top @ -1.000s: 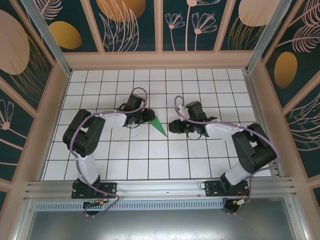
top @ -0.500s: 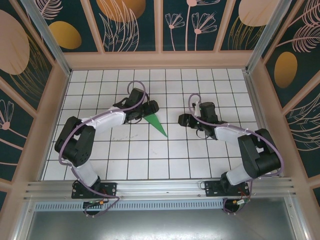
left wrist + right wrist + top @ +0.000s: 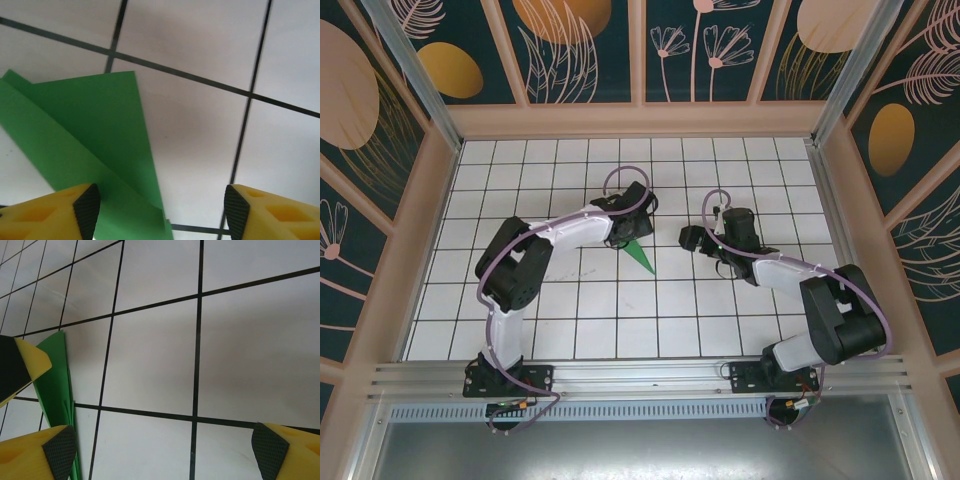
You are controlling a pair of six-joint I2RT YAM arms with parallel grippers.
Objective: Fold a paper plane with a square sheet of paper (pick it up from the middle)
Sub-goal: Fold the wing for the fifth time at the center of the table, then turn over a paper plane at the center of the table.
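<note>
The square sheet of paper is now a slim green paper plane (image 3: 639,255) lying flat on the white grid table, its point toward the near right. My left gripper (image 3: 626,237) hovers over its wide end and is open. In the left wrist view the folded green paper (image 3: 90,135) runs under the left pad (image 3: 88,210) and partway into the gap of the left gripper (image 3: 161,212). My right gripper (image 3: 688,239) is open a tile to the right of the plane. It holds nothing, and the right wrist view has the plane (image 3: 54,377) beside its left fingertip (image 3: 60,450).
The white tiled table (image 3: 620,320) is boxed in by wooden walls on three sides, and a metal rail (image 3: 640,378) at the near edge carries both arm bases. The left gripper's yellow finger (image 3: 22,365) appears at the left edge of the right wrist view.
Both grippers opened. The left arm turned its gripper over the plane's wide end. The right gripper drew back to the right, away from the plane, which stayed put.
</note>
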